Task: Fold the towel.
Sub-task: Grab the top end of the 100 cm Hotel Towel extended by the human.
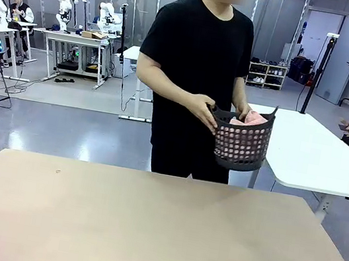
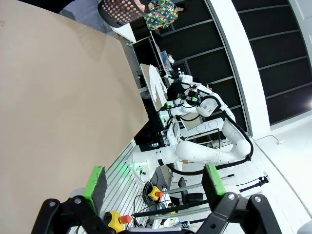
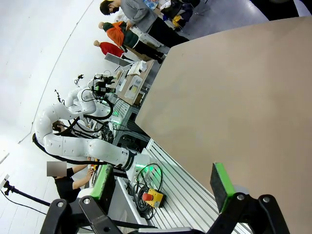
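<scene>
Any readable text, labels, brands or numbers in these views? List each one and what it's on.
No text can be read in any view.
No print seen on the basket, the towel or the table.
The person's black shirt is plain.
The cartons on a far bench have labels too small and blurred to read.

You have a smooth, matt tan table top [image 1: 144, 232] at six o'clock in the front view, like plain board. At one o'clock the basket [image 1: 242, 147] is dark perforated plastic with a dull sheen, and the towel [image 1: 253, 119] in it is soft pink cloth. The person's shirt [image 1: 197, 54] is matt black cloth. At nine o'clock the grey floor [image 1: 60, 131] is glossy. On the left gripper [image 2: 154, 174], the green pads [image 2: 96, 184] look matt.
</scene>
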`<state>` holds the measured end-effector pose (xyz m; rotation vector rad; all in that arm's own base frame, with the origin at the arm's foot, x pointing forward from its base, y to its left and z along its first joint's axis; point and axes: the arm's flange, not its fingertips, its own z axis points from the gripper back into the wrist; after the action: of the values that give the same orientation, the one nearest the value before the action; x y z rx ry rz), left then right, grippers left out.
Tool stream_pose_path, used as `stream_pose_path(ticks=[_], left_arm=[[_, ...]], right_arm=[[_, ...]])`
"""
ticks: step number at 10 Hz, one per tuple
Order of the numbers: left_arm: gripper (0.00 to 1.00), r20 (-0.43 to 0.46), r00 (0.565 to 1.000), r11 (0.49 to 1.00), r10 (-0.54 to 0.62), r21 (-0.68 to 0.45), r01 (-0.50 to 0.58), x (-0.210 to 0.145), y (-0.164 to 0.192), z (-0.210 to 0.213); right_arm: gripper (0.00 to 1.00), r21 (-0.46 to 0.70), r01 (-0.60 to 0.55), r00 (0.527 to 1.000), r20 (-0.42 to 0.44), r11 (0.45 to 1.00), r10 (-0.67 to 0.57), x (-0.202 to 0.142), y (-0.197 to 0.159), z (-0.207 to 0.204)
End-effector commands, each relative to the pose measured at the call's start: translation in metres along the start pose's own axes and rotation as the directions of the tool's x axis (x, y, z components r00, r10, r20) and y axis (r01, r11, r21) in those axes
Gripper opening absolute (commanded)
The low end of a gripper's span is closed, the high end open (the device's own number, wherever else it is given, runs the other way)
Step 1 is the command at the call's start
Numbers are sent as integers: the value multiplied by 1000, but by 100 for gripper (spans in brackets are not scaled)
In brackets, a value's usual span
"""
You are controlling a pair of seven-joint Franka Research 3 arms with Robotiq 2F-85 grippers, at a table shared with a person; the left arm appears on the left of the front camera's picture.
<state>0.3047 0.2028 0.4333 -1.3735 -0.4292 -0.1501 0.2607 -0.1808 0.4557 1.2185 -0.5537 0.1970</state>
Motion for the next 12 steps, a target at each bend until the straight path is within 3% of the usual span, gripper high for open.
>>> stream_pose_path(ticks=[1,12], left_arm=[[100,-2,1000,1000,-19,-9,19,-1,1,1],[100,-2,1000,1000,-19,-9,19,-1,1,1]], right_arm=[[100,14,-18,1000,12,1000,18,2,1,1],[100,14,-18,1000,12,1000,18,2,1,1]])
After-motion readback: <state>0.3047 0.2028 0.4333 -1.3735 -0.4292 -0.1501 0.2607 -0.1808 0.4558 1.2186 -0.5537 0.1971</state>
